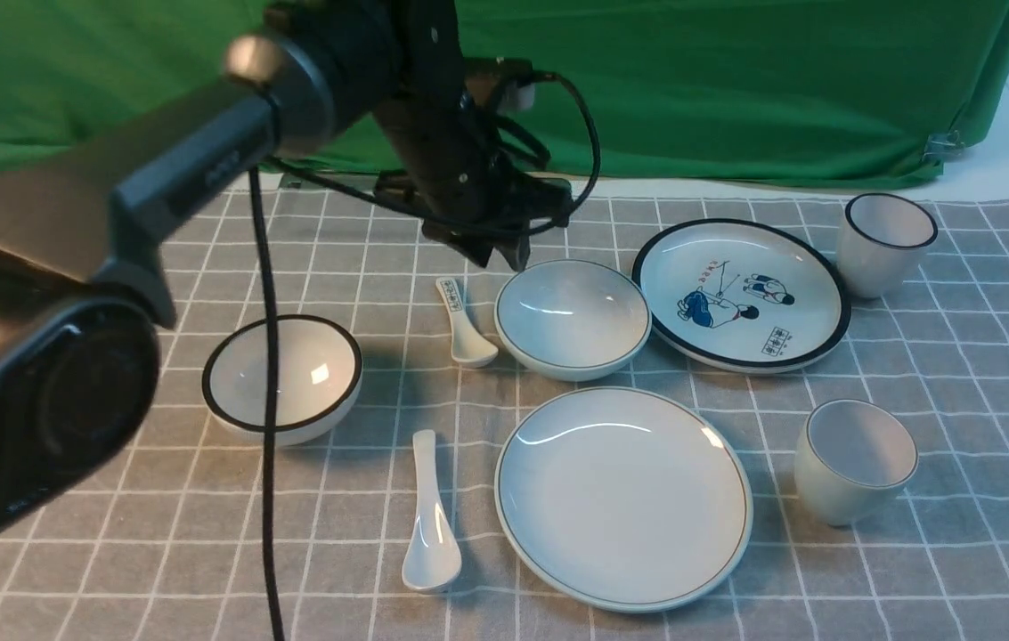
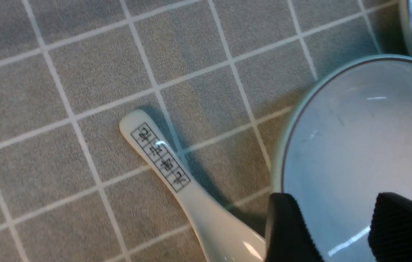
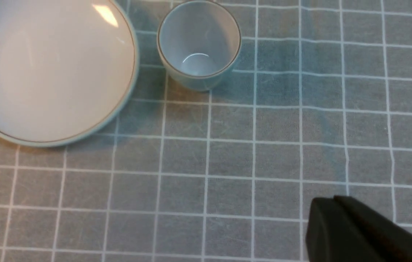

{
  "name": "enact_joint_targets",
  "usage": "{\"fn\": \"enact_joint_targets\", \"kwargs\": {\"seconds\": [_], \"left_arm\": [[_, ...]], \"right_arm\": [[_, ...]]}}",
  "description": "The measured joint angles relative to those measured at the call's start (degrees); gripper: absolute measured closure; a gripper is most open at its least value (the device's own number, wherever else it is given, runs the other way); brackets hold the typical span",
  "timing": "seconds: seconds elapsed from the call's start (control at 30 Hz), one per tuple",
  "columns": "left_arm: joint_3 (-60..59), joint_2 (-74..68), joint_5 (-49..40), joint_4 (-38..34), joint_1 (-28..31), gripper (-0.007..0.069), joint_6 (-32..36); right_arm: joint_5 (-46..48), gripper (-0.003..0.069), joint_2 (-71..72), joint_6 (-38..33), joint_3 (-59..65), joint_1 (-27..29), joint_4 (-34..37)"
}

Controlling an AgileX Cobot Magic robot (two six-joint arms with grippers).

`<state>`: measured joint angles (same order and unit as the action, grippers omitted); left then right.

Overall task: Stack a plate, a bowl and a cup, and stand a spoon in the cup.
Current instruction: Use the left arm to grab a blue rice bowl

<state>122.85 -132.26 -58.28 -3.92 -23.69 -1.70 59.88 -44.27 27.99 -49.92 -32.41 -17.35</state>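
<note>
The pale bowl [image 1: 573,316] sits mid-table behind the plain plate [image 1: 624,494]. The pale cup [image 1: 856,458] stands right of the plate. The plain white spoon [image 1: 430,516] lies left of the plate. My left gripper [image 1: 500,254] is open above the bowl's far-left rim. In the left wrist view one finger [image 2: 286,229] is at the rim, the other over the inside of the bowl [image 2: 366,138], with nothing held. My right gripper [image 3: 333,205] is shut and empty over bare cloth, short of the cup [image 3: 198,43] and plate [image 3: 49,69]. It is out of the front view.
A smaller marked spoon [image 1: 464,325] lies just left of the bowl and shows in the left wrist view [image 2: 162,160]. A black-rimmed bowl [image 1: 281,378] sits at the left. A cartoon plate [image 1: 740,294] and a whiter cup [image 1: 882,240] stand at the back right.
</note>
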Motion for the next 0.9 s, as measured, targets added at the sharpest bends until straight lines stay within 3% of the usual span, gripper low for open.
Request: {"fn": "enact_joint_targets", "kwargs": {"seconds": [0.03,0.07,0.17,0.33,0.4,0.5,0.57,0.63,0.77,0.9], "left_arm": [[0.00,-0.17,0.16,0.00,0.00,0.0266,0.00],[-0.01,-1.41,1.47,0.22,0.00,0.0198,-0.75],[0.06,-3.41,3.09,0.20,0.00,0.0109,-1.92],[0.06,-5.77,3.87,-0.71,0.00,0.0098,-2.40],[0.06,-6.38,3.87,-1.88,0.00,0.0137,-2.39],[0.06,-6.85,3.54,-3.43,0.00,0.0263,-2.39],[0.06,-6.79,2.31,-3.65,0.00,0.0441,-2.33],[0.13,-5.94,2.04,-4.42,0.07,0.0540,-2.10],[0.13,-2.59,-1.30,-2.21,0.12,0.0584,-1.05],[0.07,3.69,-6.12,-1.94,0.26,0.0584,2.08]], "right_arm": [[0.00,0.0634,0.00,0.00,0.00,0.00,0.00],[0.00,0.0634,0.00,0.00,0.00,0.00,0.00],[-0.23,0.0632,0.00,0.10,0.00,0.00,0.00],[-2.23,0.0632,0.00,0.15,0.00,0.00,-0.13],[-2.94,0.0632,0.00,0.26,0.00,0.00,-0.13],[-3.09,0.0632,-0.11,1.13,0.00,0.00,-0.13],[-3.01,0.0632,-0.73,1.28,0.00,0.00,-0.41],[-2.61,0.0632,-2.02,1.71,-0.13,0.00,-0.92],[0.07,0.0639,-5.97,2.42,-1.12,0.65,-1.07],[0.98,0.0638,-12.68,-1.18,-3.76,5.62,0.02]]}}
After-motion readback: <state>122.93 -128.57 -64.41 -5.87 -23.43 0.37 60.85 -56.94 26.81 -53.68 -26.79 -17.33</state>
